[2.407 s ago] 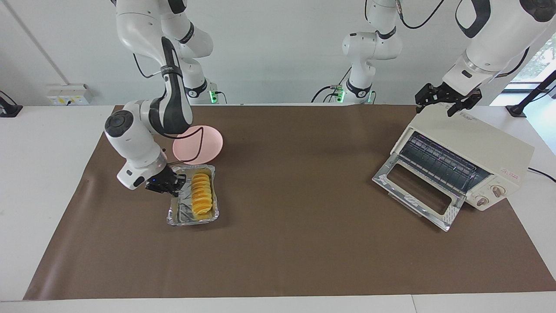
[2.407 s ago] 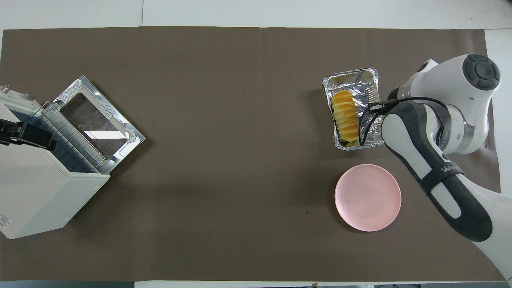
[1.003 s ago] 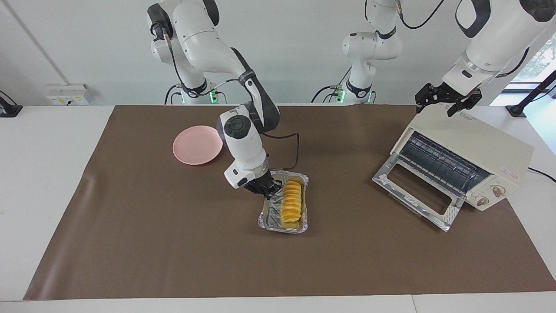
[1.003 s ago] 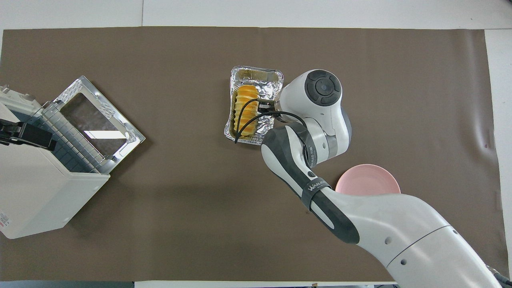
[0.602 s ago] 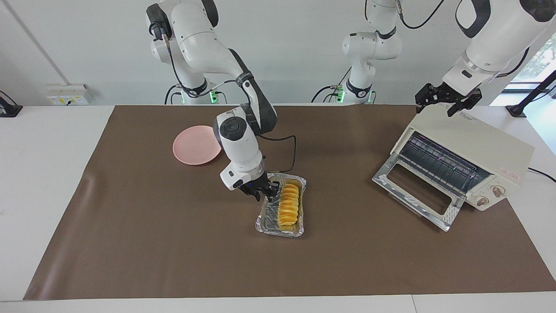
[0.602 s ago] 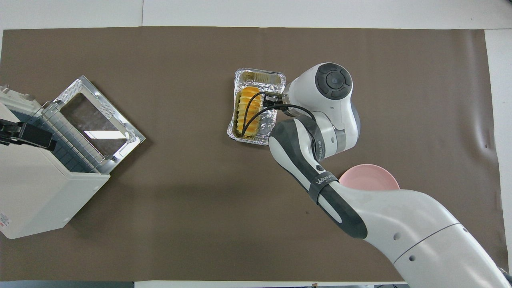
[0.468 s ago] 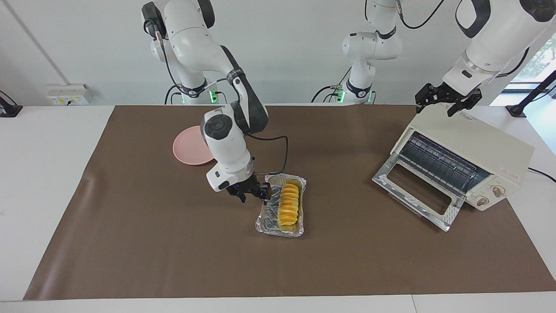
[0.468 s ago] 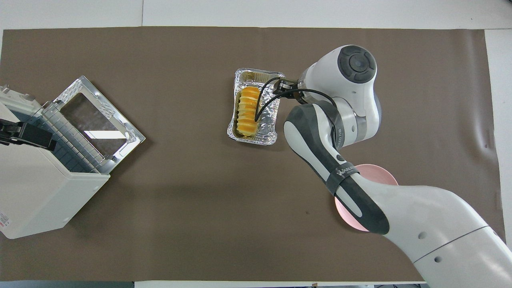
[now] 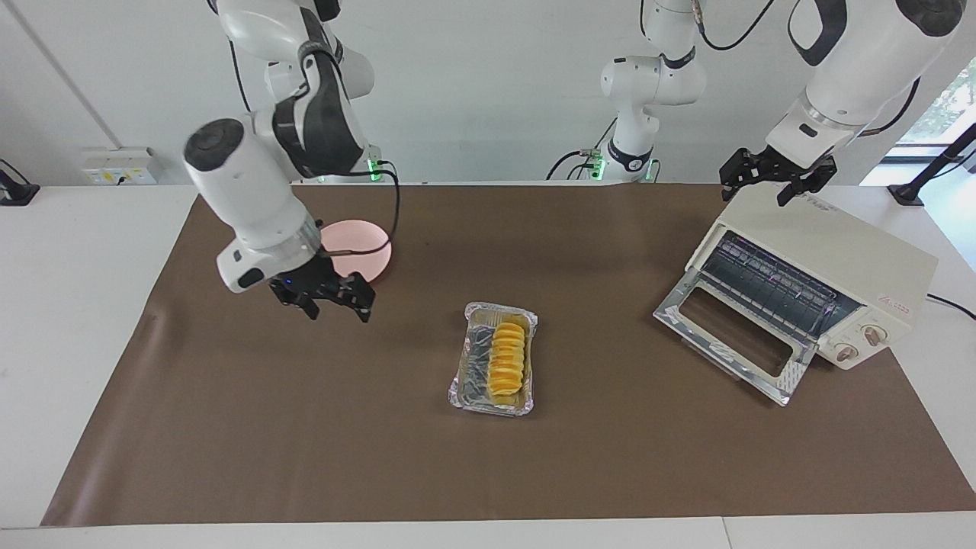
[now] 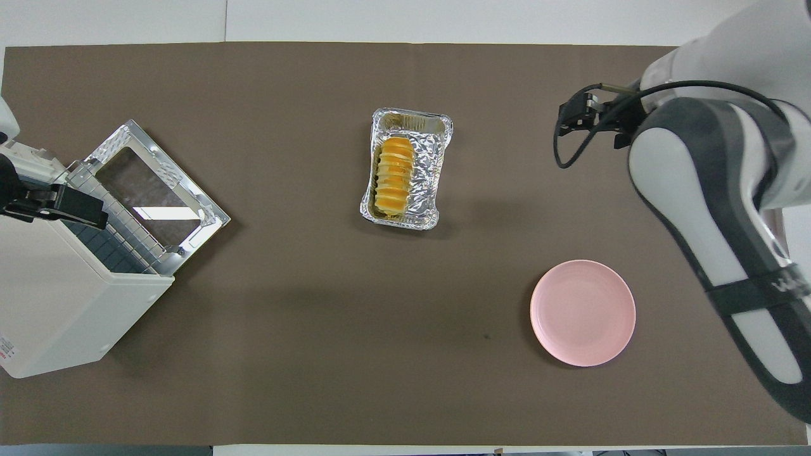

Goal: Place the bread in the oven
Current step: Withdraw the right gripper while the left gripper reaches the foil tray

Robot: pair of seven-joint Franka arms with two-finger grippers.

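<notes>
The bread [image 9: 508,358] lies in a crinkled foil tray [image 9: 473,381] at the middle of the facing view, lengthwise against the tray's wall toward the left arm's end of the table, with bare foil showing along the other long side; nothing touches the tray, and brown mat [image 9: 305,442] lies open all round it. The toaster oven [image 9: 854,252] sits at the right of that view, set at an angle near the mat's edge, its glass door [image 9: 732,335] dropped flat toward the tray and the wire rack [image 9: 770,286] exposed; a broad strip of mat separates door lip from tray. The right gripper [image 9: 329,300] hangs in the air at left of centre, over bare mat just beside the pink plate [image 9: 366,248], fingers spread wide and holding nothing. The left gripper [image 9: 770,181] hovers at the upper right, over the oven's top rear edge; its fingers look parted and empty, though seen slantwise I would not swear whether they touch the casing.
</notes>
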